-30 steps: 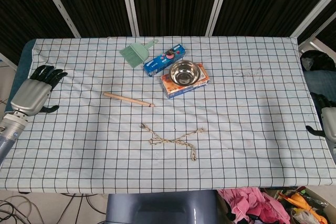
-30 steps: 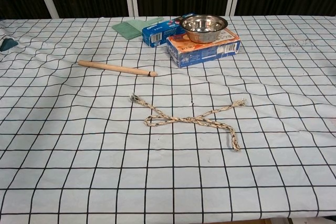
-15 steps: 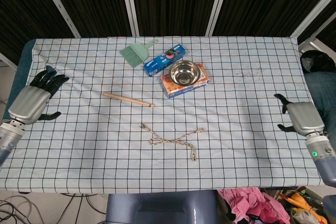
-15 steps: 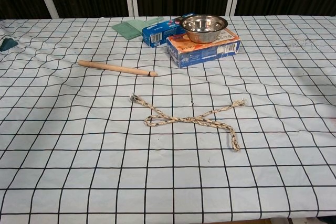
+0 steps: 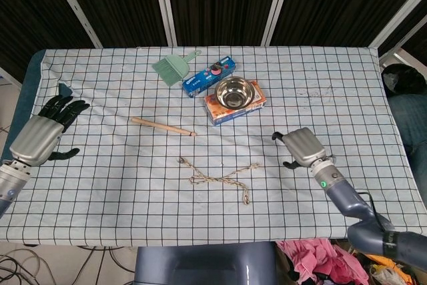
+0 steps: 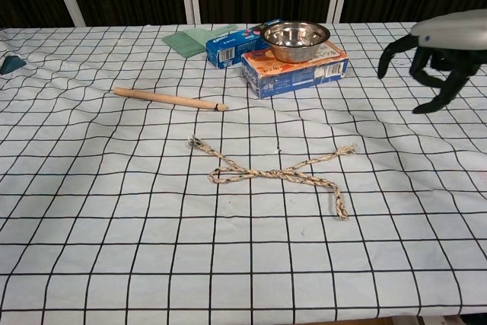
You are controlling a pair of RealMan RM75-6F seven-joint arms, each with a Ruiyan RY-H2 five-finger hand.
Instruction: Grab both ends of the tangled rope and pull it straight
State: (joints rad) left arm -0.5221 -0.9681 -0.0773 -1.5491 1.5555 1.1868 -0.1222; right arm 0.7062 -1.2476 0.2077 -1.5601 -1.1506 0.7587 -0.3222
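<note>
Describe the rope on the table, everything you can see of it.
The rope is a short, thin, beige braided cord, seemingly natural fibre, lying slack on the checked tablecloth near the front middle. It crosses over itself in a rough X with a small loop on its left side. One frayed end points toward the wooden stick, another toward the right hand, and a third strand trails toward the table's front edge. Neither hand touches it; only the cloth does.
</note>
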